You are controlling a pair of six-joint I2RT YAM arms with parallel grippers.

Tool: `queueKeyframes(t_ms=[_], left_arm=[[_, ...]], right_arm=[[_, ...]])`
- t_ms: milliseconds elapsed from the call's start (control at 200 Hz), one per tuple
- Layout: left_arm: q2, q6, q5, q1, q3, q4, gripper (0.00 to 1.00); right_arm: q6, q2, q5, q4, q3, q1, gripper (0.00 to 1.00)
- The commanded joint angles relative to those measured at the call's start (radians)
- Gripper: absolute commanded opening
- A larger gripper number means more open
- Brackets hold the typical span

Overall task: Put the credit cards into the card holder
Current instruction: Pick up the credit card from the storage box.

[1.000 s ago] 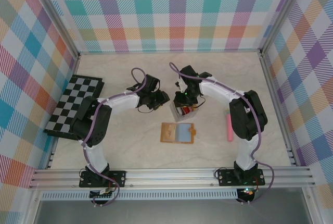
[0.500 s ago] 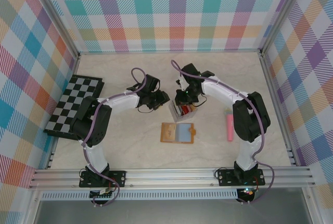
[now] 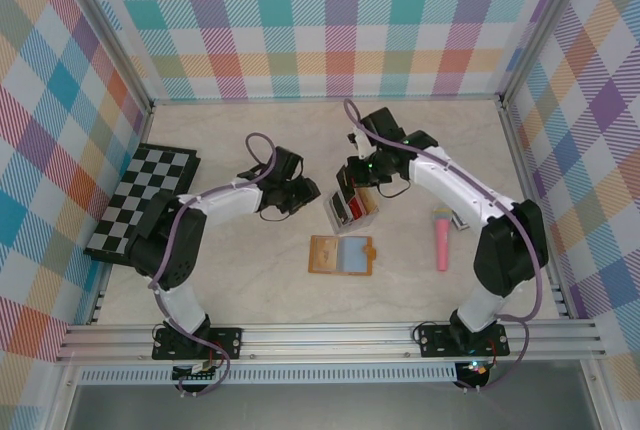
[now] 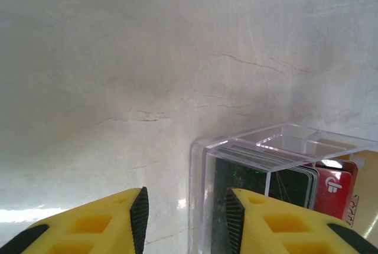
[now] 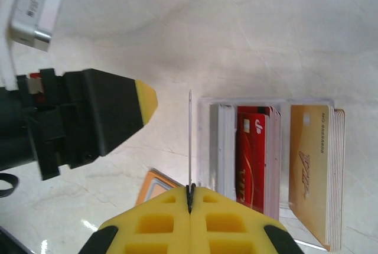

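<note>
My right gripper (image 5: pixel 190 194) is shut on one thin credit card (image 5: pixel 189 142), seen edge-on, held just left of a clear plastic box (image 5: pixel 269 103) and above the table. White (image 5: pixel 224 142), red (image 5: pixel 251 153) and tan credit cards (image 5: pixel 313 165) stand in that box (image 3: pixel 352 208). The orange-tan card holder (image 3: pixel 342 255) lies open just in front of the box; its corner (image 5: pixel 155 186) peeks out under the held card. My left gripper (image 4: pixel 187 220) is open, with nothing between its fingers. From above, both grippers (image 3: pixel 312 193) (image 3: pixel 352 188) flank the box.
A black-and-white chessboard (image 3: pixel 145 200) leans at the table's left edge. A pink cylinder (image 3: pixel 441 238) lies to the right of the card holder. My left gripper's yellow-tipped finger (image 5: pixel 144 101) sits close to the left of the held card. Metal frame rails line the sides.
The right gripper has closed on a card and drawn back from the box with it, its arm stretching farther out. The left gripper has stayed at the box.
</note>
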Motion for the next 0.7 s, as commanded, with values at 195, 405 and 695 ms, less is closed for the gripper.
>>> queueKeyframes(t_ms=[195,405,695], left_arm=[[-0.123,-0.008,0.048,0.007,-0.084,0.109,0.43],[-0.235,-0.071,0.240,0.007,-0.223,0.365,0.53],[-0.296,-0.149,0.448,-0.012,-0.317,0.609,0.61]], right_arm=[[0.049,-0.015,-0.094,0.078,-0.091,0.010,0.01],[0.149,-0.126,-0.192,0.166,-0.194,-0.040,0.00],[0.357,-0.290,-0.411,0.406,-0.384,-0.125,0.01]])
